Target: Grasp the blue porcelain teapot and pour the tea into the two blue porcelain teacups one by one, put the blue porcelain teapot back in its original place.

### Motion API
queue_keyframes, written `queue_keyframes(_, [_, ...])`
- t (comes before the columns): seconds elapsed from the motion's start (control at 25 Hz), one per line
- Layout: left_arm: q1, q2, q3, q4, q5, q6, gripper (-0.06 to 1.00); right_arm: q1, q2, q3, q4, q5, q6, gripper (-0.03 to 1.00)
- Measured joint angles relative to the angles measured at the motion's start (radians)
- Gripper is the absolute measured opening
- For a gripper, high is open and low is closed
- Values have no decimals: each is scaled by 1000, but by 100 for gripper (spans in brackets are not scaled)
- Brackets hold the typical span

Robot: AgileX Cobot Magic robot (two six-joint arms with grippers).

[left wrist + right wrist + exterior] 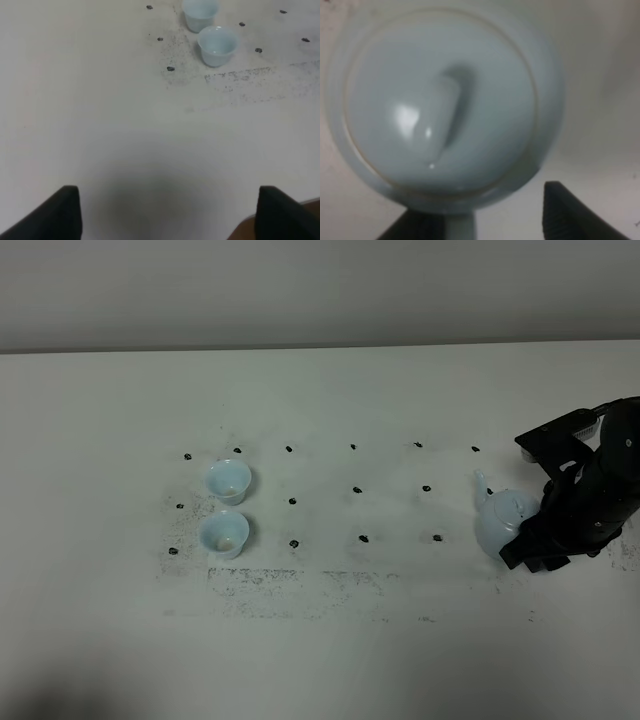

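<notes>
Table point(330, 660): white and mostly bare, with rows of black dots point(353, 447) and grey scuffing toward the front; a pale wall runs behind the far edge.
Teapot: the blue porcelain teapot point(500, 520) stands upright on the right side of the table, lid point(440, 100) on, spout point(480, 480) aimed at the far left.
Teacups: the far teacup point(228, 480) and the near teacup point(224, 534) sit just beside each other on the left, well apart from the teapot.
Right claw point(528, 545): low at the teapot's near-right side, jaws parted either side of the handle point(460, 227); bare table shows between the handle and one finger, so it is not clamped.
Left claw point(170, 215): spread wide, holding nothing, over bare table short of the cups.
Progress: judged early, with the grasp lined up but not made; both pours and the return are left (whether the cups hold tea cannot be told).
Room: a broad open stretch lies between teapot and cups, with nothing to steer round. The cups stand so close that pouring into one puts the spout near the other.
</notes>
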Motion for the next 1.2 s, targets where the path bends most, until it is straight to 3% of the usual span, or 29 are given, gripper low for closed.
queue_keyframes(0.8, [0,0,0,0,0,0,68,0,0,0,26,3,3,28])
queue_keyframes(1.2, [0,0,0,0,0,0,68,1,0,0,56,0,3,4])
